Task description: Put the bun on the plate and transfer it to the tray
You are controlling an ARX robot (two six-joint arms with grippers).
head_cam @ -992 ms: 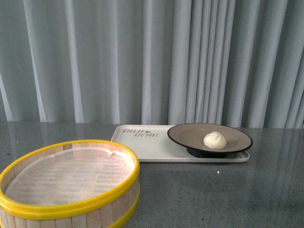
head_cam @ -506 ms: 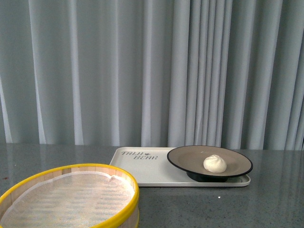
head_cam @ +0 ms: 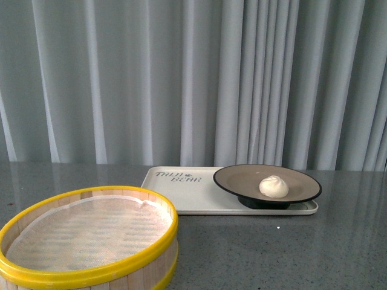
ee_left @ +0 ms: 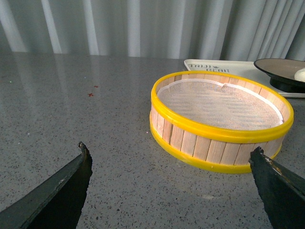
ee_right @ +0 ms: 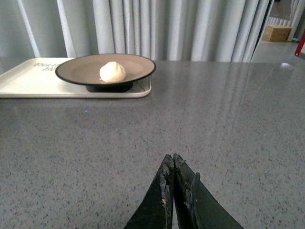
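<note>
left gripper [ee_left: 169, 164] jaws spread wide apart, nothing between them, both dark tips low over the grey speckled tabletop [ee_left: 71, 105]. beyond the tips in the left wrist view sits the steamer basket [ee_left: 220, 119], round, wooden slat wall, yellow rim, white liner inside, nothing on the liner. tiny red specks [ee_left: 93, 91] on the tabletop off to one side of the basket.

right gripper [ee_right: 172, 164] jaws pressed together, tips touching, holding nothing, low over bare tabletop, well apart from the tray.

bun [head_cam: 274, 186] sits on the plate [head_cam: 242, 179], cream-white, pleated top, a bit off the plate's centre toward the robot's right. plate is grey-beige inside with thin black rim and black foot, upright and level. plate rests on the tray [head_cam: 181, 193], on the tray's right end, its rim overhanging the tray's right edge a little. tray is cream-white, rounded corners, lying flat on the tabletop, grey lettering [head_cam: 177, 176] on its left part, uncovered. same stack shows in the right wrist view: bun [ee_right: 112, 72] on plate [ee_right: 76, 71] on tray [ee_right: 28, 81].

in front view the basket [head_cam: 91, 241] is near the camera on the left, apart from the tray, no arm in that view. grey-white pleated curtain [head_cam: 151, 78] behind the tabletop. a cardboard box [ee_right: 278, 33] far back in the right wrist view.
</note>
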